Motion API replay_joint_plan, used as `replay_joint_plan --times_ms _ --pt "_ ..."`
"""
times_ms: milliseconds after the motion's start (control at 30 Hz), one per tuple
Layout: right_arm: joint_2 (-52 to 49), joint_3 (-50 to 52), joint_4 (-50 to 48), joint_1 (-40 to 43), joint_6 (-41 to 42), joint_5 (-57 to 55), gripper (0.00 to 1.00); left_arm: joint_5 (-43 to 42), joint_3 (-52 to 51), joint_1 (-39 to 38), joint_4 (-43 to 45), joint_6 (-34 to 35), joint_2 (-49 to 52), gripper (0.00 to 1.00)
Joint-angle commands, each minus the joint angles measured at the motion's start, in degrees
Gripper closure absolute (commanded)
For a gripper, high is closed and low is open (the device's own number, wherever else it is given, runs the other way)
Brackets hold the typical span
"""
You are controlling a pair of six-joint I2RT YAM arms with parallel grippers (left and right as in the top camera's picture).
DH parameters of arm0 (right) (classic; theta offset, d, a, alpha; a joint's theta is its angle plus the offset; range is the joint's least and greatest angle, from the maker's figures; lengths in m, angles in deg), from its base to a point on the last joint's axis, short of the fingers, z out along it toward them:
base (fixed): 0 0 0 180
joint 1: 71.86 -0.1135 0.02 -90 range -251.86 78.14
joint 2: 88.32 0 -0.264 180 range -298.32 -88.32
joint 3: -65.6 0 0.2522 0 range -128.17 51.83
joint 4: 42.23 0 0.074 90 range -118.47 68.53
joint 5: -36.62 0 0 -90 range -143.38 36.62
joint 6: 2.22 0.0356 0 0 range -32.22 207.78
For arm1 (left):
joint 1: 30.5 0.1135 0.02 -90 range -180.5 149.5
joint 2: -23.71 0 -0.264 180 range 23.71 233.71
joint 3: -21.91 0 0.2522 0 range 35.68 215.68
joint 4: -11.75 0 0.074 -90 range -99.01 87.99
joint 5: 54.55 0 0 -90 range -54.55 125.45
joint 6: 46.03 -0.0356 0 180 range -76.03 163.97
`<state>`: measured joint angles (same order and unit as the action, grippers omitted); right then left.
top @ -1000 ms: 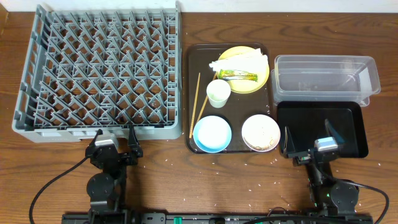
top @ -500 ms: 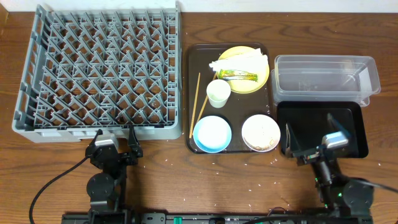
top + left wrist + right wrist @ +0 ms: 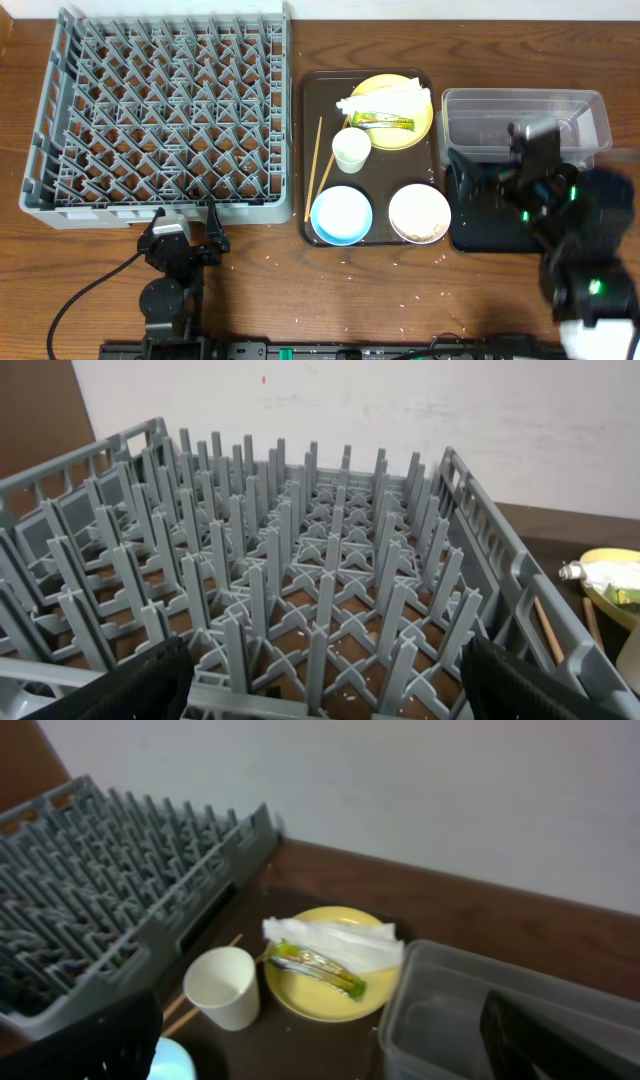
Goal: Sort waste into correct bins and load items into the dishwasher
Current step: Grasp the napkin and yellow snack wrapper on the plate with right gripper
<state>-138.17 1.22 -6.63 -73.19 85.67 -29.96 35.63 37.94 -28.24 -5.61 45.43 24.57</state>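
Seeing the crumpled white napkin [image 3: 335,942] and green-and-yellow wrapper [image 3: 315,970] lie across the round yellow plate [image 3: 305,1003], we hold the left gripper [image 3: 320,680] and the right gripper [image 3: 320,1045] with jaws wide apart.

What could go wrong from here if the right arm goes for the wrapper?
The snack wrapper touches the napkin on the yellow plate, so one pinch may lift both. The white cup stands close beside the plate; the wide-open right gripper could tip it.
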Motion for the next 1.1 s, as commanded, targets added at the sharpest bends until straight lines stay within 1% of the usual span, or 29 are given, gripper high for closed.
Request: replay_joint_plan --times_ms 0,100,300,467,533,767,833,900,933,967,1000,1067 --pt "-9.4 -13.1 8.0 -1.0 0.3 2.8 0.01 0.2 -1.8 0.4 -0.8 -0.3 -0.2 0.14" --pt "-17.5 -23.8 17.4 -1.9 0.3 2.8 0.01 0.2 -1.8 0.4 -0.8 -0.3 -0.2 0.14" --pt "-31.7 -42.1 31.8 -6.1 0.3 2.5 0.01 0.2 -1.8 0.4 -0.8 -0.3 -0.2 0.14" --pt "-43.2 -55.6 42.7 -8.9 -3.0 2.2 0.01 0.2 -1.8 0.4 -0.8 -0.3 -0.2 0.14" --pt "-46.4 -57.9 42.3 -9.3 -3.5 2.4 0.01 0.2 -1.8 0.4 -0.8 -0.3 -0.2 0.14" --pt "-53.5 -57.9 34.3 -9.8 -2.0 5.5 0.01 0.2 -1.8 0.4 -0.8 -0.3 -0.2 0.14" --pt "-55.6 -57.9 32.5 -10.5 5.4 2.3 0.01 0.2 -1.8 0.4 -0.8 -0.3 -0.2 0.14" --pt "-57.7 -57.9 31.3 -11.3 15.3 -3.3 0.05 0.2 -1.8 0.4 -0.8 -0.3 -0.2 0.14" --pt "-58.7 -57.9 31.2 -11.8 22.0 -7.7 0.10 0.2 -1.8 0.4 -0.8 -0.3 -0.2 0.14" --pt "-60.6 -57.9 32.0 -13.3 35.9 -17.0 0.18 0.2 -1.8 0.4 -0.8 -0.3 -0.2 0.14" --pt "-61.7 -57.9 32.2 -14.2 41.7 -21.5 0.18 0.2 -1.8 0.4 -0.8 -0.3 -0.2 0.14" --pt "-63.8 -57.9 32.1 -16.2 51.5 -29.0 0.13 0.2 -1.8 0.4 -0.8 -0.3 -0.2 0.14"
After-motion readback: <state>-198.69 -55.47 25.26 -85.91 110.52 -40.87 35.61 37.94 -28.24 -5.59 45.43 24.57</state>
